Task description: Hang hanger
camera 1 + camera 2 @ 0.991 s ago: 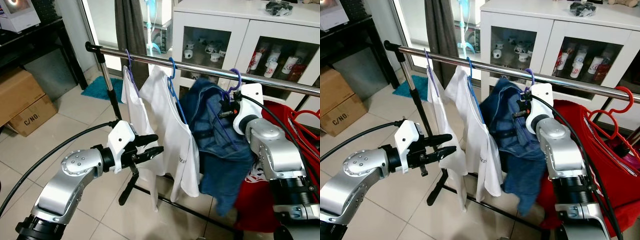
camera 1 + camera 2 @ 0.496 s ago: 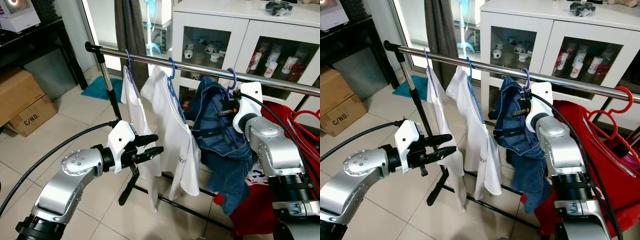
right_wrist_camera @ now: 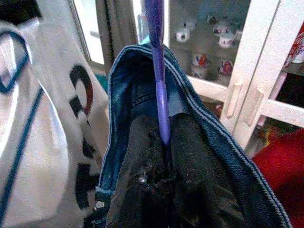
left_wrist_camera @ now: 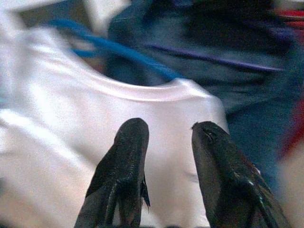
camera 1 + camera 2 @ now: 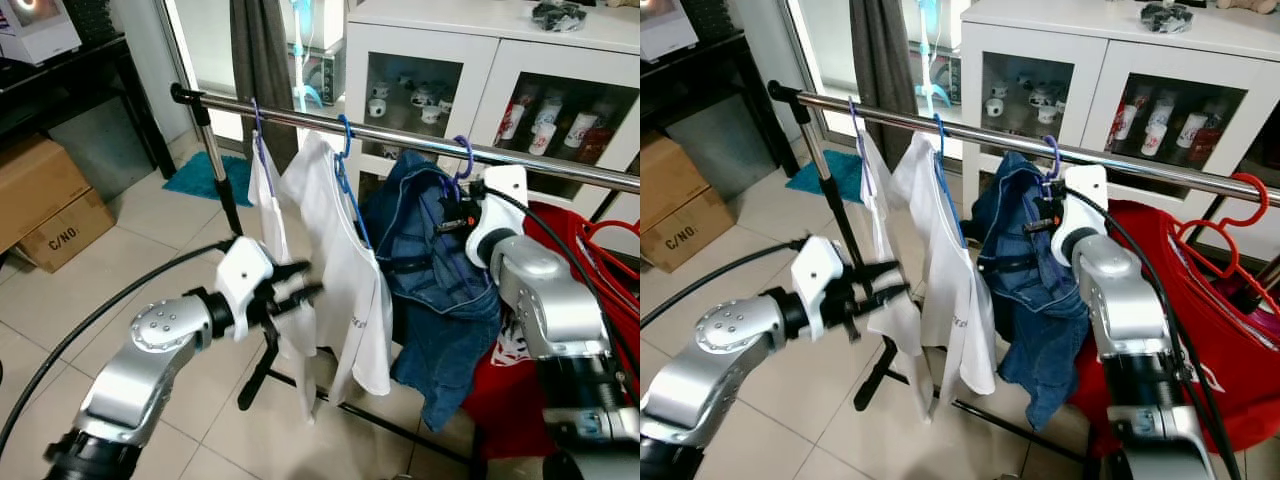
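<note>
Swinging back now: the dark blue denim garment (image 5: 435, 270) hangs a little further left on its purple plastic hanger (image 3: 160, 90) than half a second ago, while that hanger's hook (image 5: 464, 155) sits over the silver metal rail (image 5: 400, 137) just as it did. Right tool (image 3: 165, 137) stays clamped on the hanger's neck, fingers pressed together around the purple stem, right up under the rail. Over on the other side, the left tool (image 4: 167, 156) has blurred forward a touch toward the clothes, fingers slightly apart and holding nothing, hovering in front of the white T-shirt on a blue hanger (image 5: 345, 265). Beside that hangs a second white garment (image 5: 272, 240) nearer the rail's end post. A red garment on a red hanger (image 5: 1210, 300) crowds the denim's far side. Behind the rail stands a white glass-fronted cabinet (image 5: 480, 60); cardboard boxes (image 5: 45, 200) sit on the tiled floor.
</note>
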Controlling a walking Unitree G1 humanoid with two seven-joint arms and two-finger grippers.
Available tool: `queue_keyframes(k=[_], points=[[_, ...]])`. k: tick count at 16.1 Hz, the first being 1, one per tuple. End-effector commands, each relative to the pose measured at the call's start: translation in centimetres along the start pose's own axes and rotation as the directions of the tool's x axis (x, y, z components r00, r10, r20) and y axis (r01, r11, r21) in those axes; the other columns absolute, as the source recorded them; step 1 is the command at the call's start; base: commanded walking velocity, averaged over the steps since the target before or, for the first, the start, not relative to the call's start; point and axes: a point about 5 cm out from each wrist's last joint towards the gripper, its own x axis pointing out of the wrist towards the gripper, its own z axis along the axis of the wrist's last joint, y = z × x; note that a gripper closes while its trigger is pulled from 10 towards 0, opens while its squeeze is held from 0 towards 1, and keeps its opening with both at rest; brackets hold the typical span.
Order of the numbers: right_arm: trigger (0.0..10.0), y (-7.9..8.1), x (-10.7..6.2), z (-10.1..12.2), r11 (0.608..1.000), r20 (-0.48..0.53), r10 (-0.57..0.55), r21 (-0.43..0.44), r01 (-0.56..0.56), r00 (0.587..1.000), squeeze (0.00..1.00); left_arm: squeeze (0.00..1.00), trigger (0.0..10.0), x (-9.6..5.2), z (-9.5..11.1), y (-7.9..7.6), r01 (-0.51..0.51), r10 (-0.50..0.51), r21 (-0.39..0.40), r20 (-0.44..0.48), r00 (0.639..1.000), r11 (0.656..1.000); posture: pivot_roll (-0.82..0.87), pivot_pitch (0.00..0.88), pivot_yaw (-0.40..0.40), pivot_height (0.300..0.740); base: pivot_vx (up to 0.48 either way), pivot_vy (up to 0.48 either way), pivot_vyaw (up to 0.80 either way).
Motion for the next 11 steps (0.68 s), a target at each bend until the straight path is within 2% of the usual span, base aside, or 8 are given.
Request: queue_keyframes(k=[1, 3, 6, 8, 10, 11], points=[[0.0, -0.4, -1.0, 2.4, 1.0, 0.106, -0.015, 0.019, 0.013, 0.994, 0.0, 0.0, 10.0, -0.2, 0.4, 1.5, -0.131, 0.131, 0.035, 0.001, 0.991, 0.991, -0.05, 0.0, 0.05, 0.74, 0.0, 0.0, 0.0], [0.0, -0.3, -2.0, 2.6, 1.0, 0.119, -0.011, 0.009, 0.011, 0.993, 0.0, 0.0, 10.0, -0.2, 0.3, 2.3, -0.203, 0.203, 0.004, -0.032, 0.979, 0.979, -0.05, 0.0, 0.054, 0.74, 0.0, 0.0, 0.0], [0.0, 0.5, -3.9, 2.7, 1.0, 0.143, 0.01, 0.013, -0.012, 0.99, 0.0, 0.0, 10.0, -0.7, 0.5, 2.6, -0.23, 0.23, -0.018, -0.025, 0.973, 0.973, -0.05, 0.004, 0.057, 0.74, 0.0, 0.0, 0.0], [0.0, 1.7, -5.5, 1.3, 0.999, 0.093, 0.019, 0.048, -0.023, 0.995, 0.0, 0.0, 10.0, -0.8, 0.4, 2.6, -0.28, 0.28, -0.036, -0.011, 0.96, 0.959, -0.06, 0.011, 0.052, 0.74, 0.0, 0.0, 0.0], [0.0, 3.3, -6.7, -1.3, 0.996, 0.014, 0.029, 0.088, -0.03, 0.999, 0.0, 0.0, 10.0, -0.7, -0.7, 2.3, -0.33, 0.33, -0.009, -0.019, 0.944, 0.944, -0.07, 0.022, 0.05, 0.74, 0.0, 0.0, 0.0], [0.0, 3.6, -7.0, -2.1, 0.995, -0.002, 0.025, 0.097, -0.025, 1.0, 0.0, 0.0, 10.0, -0.8, -1.3, 2.3, -0.353, 0.352, -0.032, -0.043, 0.935, 0.935, -0.07, 0.025, 0.053, 0.74, 0.0, 0.0, 0.0]])
